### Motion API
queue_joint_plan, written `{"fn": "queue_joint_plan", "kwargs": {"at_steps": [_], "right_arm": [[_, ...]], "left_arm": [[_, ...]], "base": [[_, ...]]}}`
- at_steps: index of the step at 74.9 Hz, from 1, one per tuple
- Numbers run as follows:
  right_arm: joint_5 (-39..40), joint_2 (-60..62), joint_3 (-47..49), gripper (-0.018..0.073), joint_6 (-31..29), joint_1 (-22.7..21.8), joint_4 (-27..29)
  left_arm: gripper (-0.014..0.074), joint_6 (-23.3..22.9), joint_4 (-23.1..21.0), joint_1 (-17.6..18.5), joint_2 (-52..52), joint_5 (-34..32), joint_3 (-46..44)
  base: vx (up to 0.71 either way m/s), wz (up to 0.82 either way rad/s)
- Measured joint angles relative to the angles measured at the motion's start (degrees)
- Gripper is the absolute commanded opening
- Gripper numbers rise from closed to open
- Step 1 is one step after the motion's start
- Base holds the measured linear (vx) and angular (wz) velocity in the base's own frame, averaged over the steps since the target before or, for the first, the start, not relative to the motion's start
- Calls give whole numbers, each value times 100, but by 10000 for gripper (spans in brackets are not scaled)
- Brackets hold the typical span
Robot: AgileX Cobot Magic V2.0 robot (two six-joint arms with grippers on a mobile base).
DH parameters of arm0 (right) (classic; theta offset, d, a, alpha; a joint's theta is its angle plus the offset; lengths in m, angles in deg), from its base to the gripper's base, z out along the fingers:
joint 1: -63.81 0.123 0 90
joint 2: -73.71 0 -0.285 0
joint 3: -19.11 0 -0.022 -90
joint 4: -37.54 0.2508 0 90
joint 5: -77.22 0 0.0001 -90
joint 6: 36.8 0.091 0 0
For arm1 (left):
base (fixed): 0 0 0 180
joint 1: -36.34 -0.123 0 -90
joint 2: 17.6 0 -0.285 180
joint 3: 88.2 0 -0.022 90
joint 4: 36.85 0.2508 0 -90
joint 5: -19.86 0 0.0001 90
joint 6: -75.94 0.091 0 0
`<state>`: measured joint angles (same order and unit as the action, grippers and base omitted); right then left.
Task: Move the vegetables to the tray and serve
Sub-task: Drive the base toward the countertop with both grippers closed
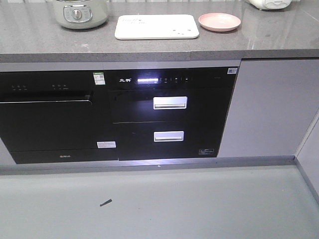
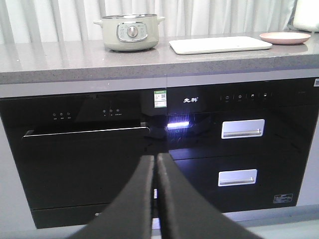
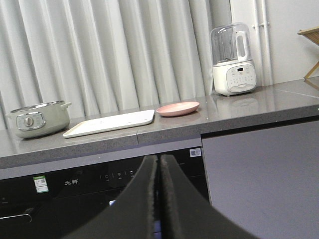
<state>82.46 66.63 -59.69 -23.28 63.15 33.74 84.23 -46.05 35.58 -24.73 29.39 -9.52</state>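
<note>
The cream-white tray (image 1: 156,26) lies flat on the grey counter; it also shows as the tray (image 2: 220,45) and the tray (image 3: 110,123). No vegetables show in any view. My left gripper (image 2: 155,160) is shut with nothing in it, held low before the black appliance fronts. My right gripper (image 3: 158,160) is shut and empty too, below counter height. Neither gripper appears in the front view.
A pink plate (image 1: 219,21) sits right of the tray. A pale green electric pot (image 1: 80,13) stands on the left. A white blender (image 3: 233,59) stands at the far right. Black built-in appliances (image 1: 169,114) with silver handles fill the cabinet front under the counter edge (image 1: 119,56).
</note>
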Motion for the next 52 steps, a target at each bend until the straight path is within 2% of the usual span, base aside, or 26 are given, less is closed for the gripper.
{"fn": "queue_joint_plan", "kwargs": {"at_steps": [52], "right_arm": [[0, 0, 0, -3, 0, 0, 0]], "left_arm": [[-6, 0, 0, 0, 0, 0, 0]], "base": [[7, -5]]}}
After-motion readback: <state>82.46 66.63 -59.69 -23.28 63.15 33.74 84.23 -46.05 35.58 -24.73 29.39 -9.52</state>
